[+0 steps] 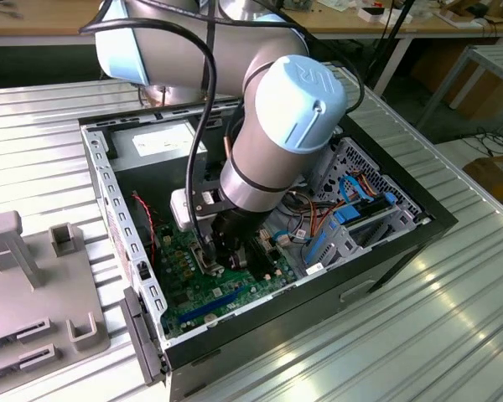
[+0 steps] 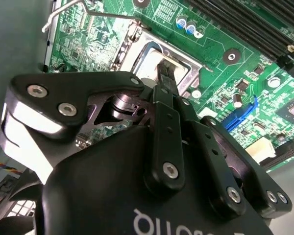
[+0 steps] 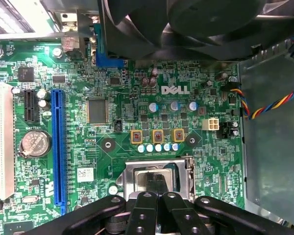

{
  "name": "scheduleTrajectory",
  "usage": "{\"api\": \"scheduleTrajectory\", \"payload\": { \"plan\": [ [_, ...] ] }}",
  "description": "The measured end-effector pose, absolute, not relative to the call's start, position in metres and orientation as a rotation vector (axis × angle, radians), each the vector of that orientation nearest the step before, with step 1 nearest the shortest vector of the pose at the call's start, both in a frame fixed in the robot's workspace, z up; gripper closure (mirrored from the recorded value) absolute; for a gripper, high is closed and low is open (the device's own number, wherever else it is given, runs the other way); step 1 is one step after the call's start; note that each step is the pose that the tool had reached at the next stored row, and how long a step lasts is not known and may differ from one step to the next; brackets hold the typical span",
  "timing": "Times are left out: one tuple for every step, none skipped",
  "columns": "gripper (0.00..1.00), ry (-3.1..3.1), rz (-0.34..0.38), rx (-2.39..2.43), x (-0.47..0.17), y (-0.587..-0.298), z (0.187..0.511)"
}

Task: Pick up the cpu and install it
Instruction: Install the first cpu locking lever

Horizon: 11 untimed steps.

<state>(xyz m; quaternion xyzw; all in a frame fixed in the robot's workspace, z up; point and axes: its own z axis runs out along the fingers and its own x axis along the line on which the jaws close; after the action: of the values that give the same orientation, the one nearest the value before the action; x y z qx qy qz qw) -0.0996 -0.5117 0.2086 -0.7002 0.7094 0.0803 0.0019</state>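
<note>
Exterior view: gripper (image 1: 220,261) down inside open computer case (image 1: 386,251), over green motherboard (image 1: 193,289). Second wrist view: fingertips (image 2: 167,73) together at socket frame (image 2: 137,49), not holding the cpu (image 2: 154,58), which sits within socket.

Motherboard (image 1: 203,280) in case (image 1: 386,251); claw (image 1: 220,258) above socket (image 3: 157,177).
</note>
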Motion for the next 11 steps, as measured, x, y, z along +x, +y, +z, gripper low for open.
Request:
{"api": "scheduleTrajectory", "payload": {
  "plan": [
    [0.89,2.226,0.252,-2.197,-0.1,-0.512,0.212],
    [0.89,2.226,0.252,-2.197,-0.1,-0.512,0.214],
    [0.89,2.226,0.252,-2.197,-0.1,-0.512,0.216],
    [0.89,2.226,0.252,-2.197,-0.099,-0.512,0.218],
    [0.89,2.226,0.252,-2.197,-0.099,-0.512,0.219],
    [0.89,2.226,0.252,-2.197,-0.098,-0.512,0.221],
    [0.89,2.226,0.252,-2.197,-0.096,-0.512,0.223],
    [0.89,2.226,0.252,-2.197,-0.096,-0.512,0.226],
    [0.89,2.226,0.252,-2.197,-0.095,-0.512,0.228],
    [0.89,2.226,0.252,-2.197,-0.093,-0.512,0.23],
    [0.89,2.226,0.252,-2.197,-0.092,-0.512,0.232]
  ]
}}
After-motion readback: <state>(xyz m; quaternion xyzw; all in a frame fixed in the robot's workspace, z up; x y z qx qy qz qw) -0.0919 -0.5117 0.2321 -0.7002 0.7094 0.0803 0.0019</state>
